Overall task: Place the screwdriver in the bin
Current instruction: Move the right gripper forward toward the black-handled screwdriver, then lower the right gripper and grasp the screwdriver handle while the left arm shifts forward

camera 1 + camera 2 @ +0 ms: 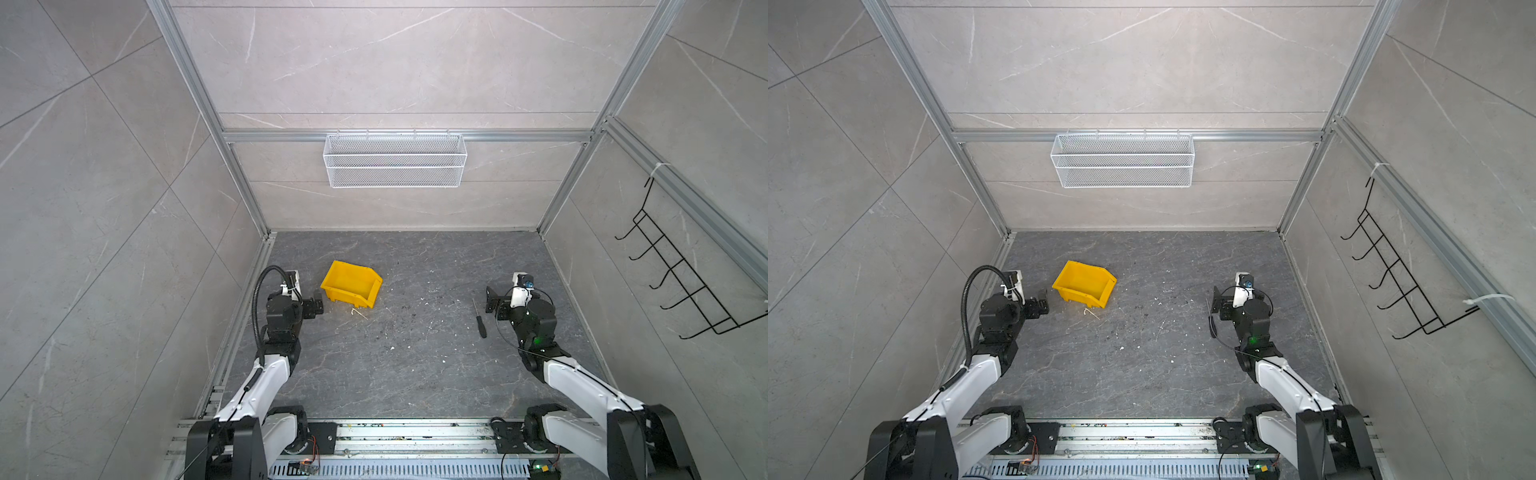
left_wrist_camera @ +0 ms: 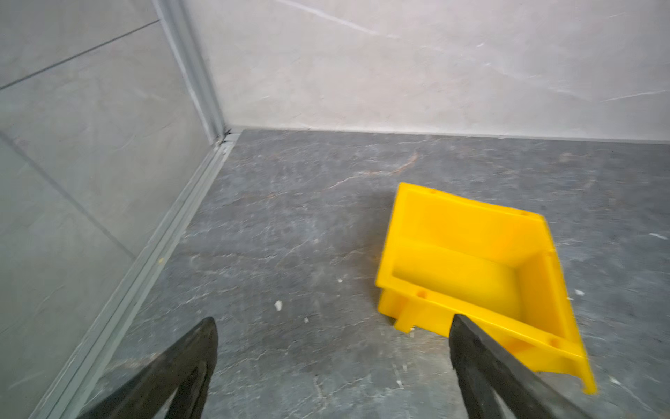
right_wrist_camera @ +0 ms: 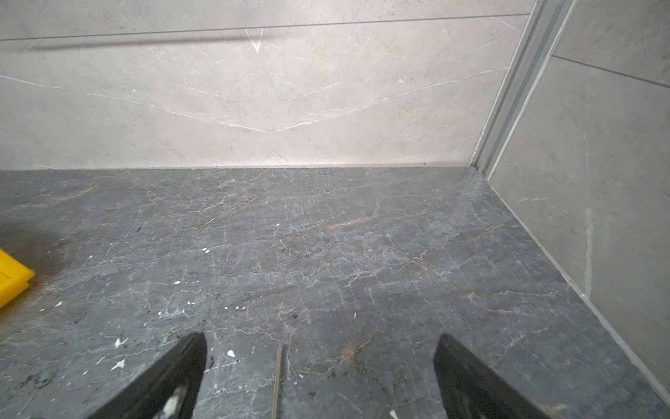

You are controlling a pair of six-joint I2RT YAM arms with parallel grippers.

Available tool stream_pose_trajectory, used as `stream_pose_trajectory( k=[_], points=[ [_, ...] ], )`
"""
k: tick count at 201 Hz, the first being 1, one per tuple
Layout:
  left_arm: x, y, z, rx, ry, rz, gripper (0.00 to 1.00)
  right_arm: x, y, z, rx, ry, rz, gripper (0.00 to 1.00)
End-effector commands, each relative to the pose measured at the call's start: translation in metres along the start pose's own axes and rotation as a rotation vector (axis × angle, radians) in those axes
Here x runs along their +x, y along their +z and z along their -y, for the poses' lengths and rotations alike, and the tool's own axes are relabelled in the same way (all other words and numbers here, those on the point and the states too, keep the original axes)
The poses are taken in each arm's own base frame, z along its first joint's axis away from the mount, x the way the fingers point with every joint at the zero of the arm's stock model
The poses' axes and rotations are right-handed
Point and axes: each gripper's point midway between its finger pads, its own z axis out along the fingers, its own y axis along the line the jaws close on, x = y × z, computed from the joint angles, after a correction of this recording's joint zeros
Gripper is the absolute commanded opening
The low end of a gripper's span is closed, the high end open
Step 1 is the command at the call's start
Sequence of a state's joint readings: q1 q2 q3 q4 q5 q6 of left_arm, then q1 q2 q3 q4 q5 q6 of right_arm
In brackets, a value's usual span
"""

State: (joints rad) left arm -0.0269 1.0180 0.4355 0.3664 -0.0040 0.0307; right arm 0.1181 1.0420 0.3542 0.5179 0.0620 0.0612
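The screwdriver (image 1: pixel 478 318) (image 1: pixel 1212 322) lies flat on the dark floor at the right, black handle toward the front and thin shaft pointing to the back wall. My right gripper (image 1: pixel 496 303) (image 1: pixel 1219 305) (image 3: pixel 322 338) hovers just right of it, open and empty. In the right wrist view only the screwdriver's shaft (image 3: pixel 277 381) shows, between the fingers and nearer one of them. The yellow bin (image 1: pixel 345 297) (image 1: pixel 1077 295) (image 2: pixel 536 286) (image 3: pixel 11 279) stands empty at the left. Close beside it, my left gripper (image 1: pixel 316 306) (image 1: pixel 1042 305) (image 2: pixel 331 321) is open with nothing in it.
A white wire mesh basket (image 1: pixel 395 160) hangs on the back wall and a black wire hook rack (image 1: pixel 681 282) on the right wall. Tiled walls close in three sides. White crumbs (image 1: pixel 390 309) are scattered over the floor between the arms.
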Motion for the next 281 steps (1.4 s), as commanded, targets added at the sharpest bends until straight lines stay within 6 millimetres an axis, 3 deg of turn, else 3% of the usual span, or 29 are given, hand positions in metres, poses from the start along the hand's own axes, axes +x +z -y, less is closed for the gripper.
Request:
stream_pose_trajectory(
  k=[1, 44, 71, 95, 118, 149, 204, 248, 281],
  points=[
    [-0.004, -0.011, 0.046, 0.185, 0.105, -0.045, 1.0, 0.012, -0.014, -0.004, 0.002, 0.1, -0.14, 0.99],
    [-0.011, -0.026, 0.145, 0.477, 0.24, -0.036, 1.0, 0.019, -0.038, -0.004, 0.085, 0.198, -0.266, 0.99],
    [-0.007, -0.04, 0.206, 0.684, 0.289, -0.056, 1.0, 0.024, -0.045, -0.006, 0.141, 0.088, -0.308, 0.99],
    [-0.002, -0.052, 0.246, 0.812, 0.356, -0.058, 1.0, 0.033, -0.042, -0.021, 0.102, -0.037, -0.367, 0.99],
    [0.004, -0.064, 0.271, 0.916, 0.404, -0.056, 1.0, 0.048, -0.036, -0.035, 0.092, -0.092, -0.484, 0.99],
    [0.01, -0.08, 0.289, 1.028, 0.438, -0.043, 1.0, 0.068, -0.028, -0.038, 0.141, -0.037, -0.606, 0.99],
    [0.018, -0.101, 0.295, 1.151, 0.455, -0.053, 1.0, 0.103, -0.016, -0.059, 0.097, 0.041, -0.81, 0.99],
    [0.021, -0.107, 0.291, 1.155, 0.458, -0.056, 1.0, 0.136, -0.013, -0.053, 0.133, 0.131, -0.944, 0.99],
    [0.022, -0.109, 0.289, 1.154, 0.456, -0.061, 1.0, 0.153, -0.011, -0.045, 0.166, 0.149, -1.0, 0.92]
  ],
)
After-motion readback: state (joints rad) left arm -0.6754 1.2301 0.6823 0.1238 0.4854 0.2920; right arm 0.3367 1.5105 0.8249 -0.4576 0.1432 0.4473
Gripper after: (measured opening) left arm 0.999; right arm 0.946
